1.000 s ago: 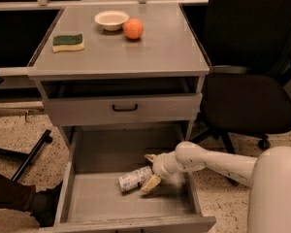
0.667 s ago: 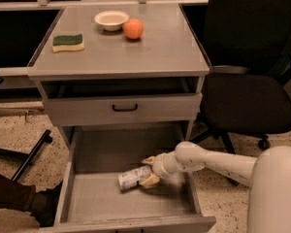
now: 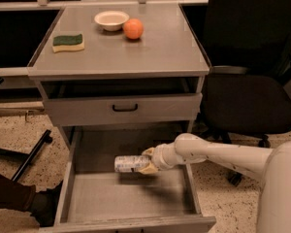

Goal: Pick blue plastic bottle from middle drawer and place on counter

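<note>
The blue plastic bottle [image 3: 130,163] is pale with a printed label and lies horizontal in the air, a little above the floor of the open middle drawer [image 3: 131,200]. My gripper [image 3: 147,161] reaches in from the right and is shut on the bottle's right end, one cream finger above it and one below. The bottle's cap end is hidden by the fingers. The counter [image 3: 155,52] is the grey top of the cabinet, above and behind the drawer.
On the counter are a green-and-yellow sponge [image 3: 68,42], a white bowl [image 3: 111,19] and an orange ball [image 3: 133,28]. A shut drawer front with a black handle [image 3: 125,108] overhangs the open drawer. A black office chair [image 3: 252,101] stands at the right.
The bottle lay tilted on the drawer floor with my gripper at it. Now it is gripped, level and raised off the floor, closer to the shut drawer front.
</note>
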Controlling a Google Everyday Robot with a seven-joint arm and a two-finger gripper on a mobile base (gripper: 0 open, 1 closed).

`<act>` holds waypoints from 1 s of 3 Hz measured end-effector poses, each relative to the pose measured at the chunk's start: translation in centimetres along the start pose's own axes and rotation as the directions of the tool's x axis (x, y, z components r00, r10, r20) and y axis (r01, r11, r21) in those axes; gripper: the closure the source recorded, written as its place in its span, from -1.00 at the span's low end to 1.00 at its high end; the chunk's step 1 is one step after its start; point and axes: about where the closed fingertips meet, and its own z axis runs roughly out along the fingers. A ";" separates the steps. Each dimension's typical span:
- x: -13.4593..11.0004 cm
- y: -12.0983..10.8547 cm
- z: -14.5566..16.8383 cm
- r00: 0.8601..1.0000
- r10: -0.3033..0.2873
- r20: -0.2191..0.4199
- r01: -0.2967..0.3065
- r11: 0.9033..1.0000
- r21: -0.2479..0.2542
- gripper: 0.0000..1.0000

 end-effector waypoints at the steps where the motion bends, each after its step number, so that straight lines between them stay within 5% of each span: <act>1: -6.6 -1.7 -5.3 0.999 -0.046 -0.020 0.047 0.998 0.047 1.00; 2: -11.9 -2.9 -12.0 0.996 -0.071 -0.052 0.077 0.990 0.117 1.00; 3: -15.3 -4.1 -15.4 0.991 -0.120 -0.060 0.129 0.976 0.175 1.00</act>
